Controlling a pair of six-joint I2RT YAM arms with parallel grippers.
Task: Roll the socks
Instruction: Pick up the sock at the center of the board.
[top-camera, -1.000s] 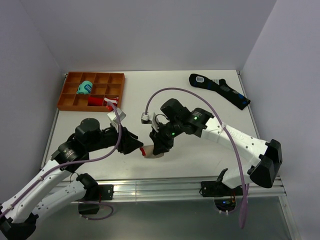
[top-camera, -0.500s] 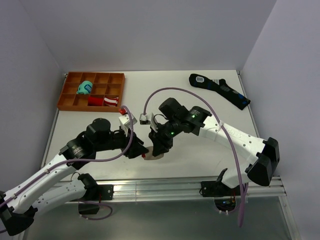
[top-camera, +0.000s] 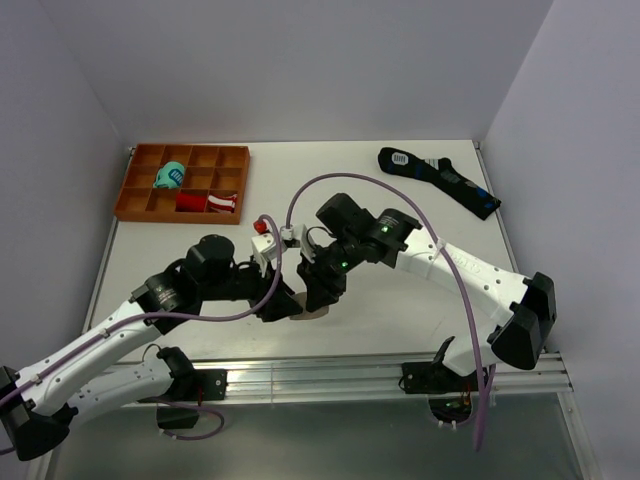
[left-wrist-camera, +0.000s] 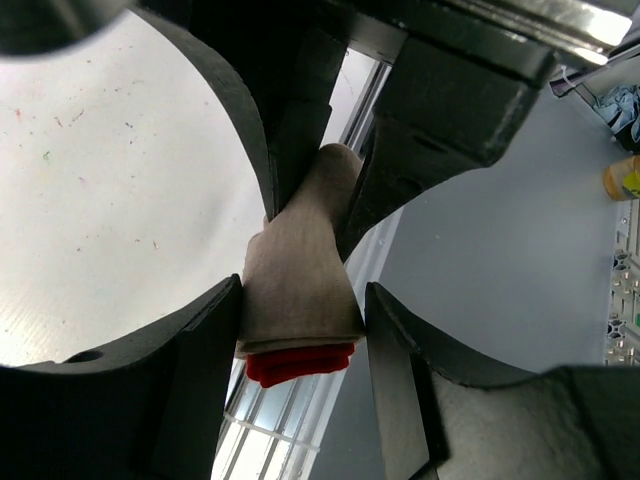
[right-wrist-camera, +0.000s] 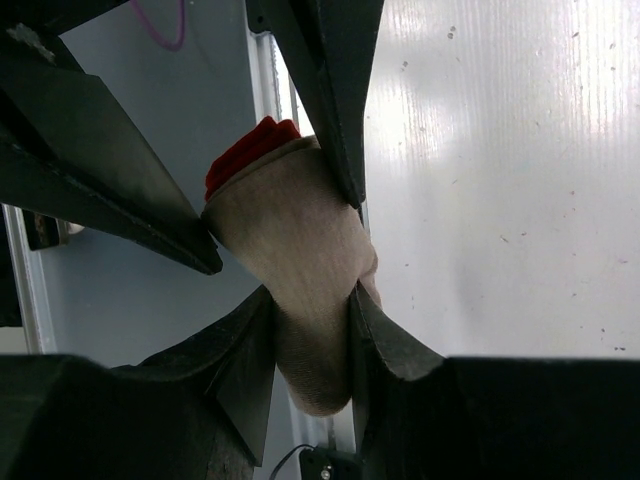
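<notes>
socks: beige roll with a red end (top-camera: 306, 312), was over the near part of the table (top-camera: 400, 205), centre, between both grippers
left gripper (left-wrist-camera: 300, 318): was part open around the socks' wider, red-tipped end
right gripper (right-wrist-camera: 310, 335): was clamped on the socks' narrower beige end, facing the left gripper
tray (top-camera: 135, 197): orange, far left; teal bundle (top-camera: 170, 177) and red-and-white bundle (top-camera: 205, 202) sat in it
black sock (top-camera: 440, 180): lay far right, well apart

We are finding the left gripper (left-wrist-camera: 302, 320) and right gripper (right-wrist-camera: 310, 330) crowding the socks (top-camera: 310, 313), tray (top-camera: 150, 216) and black sock (top-camera: 440, 178) flanking open table (top-camera: 330, 185) behind
</notes>
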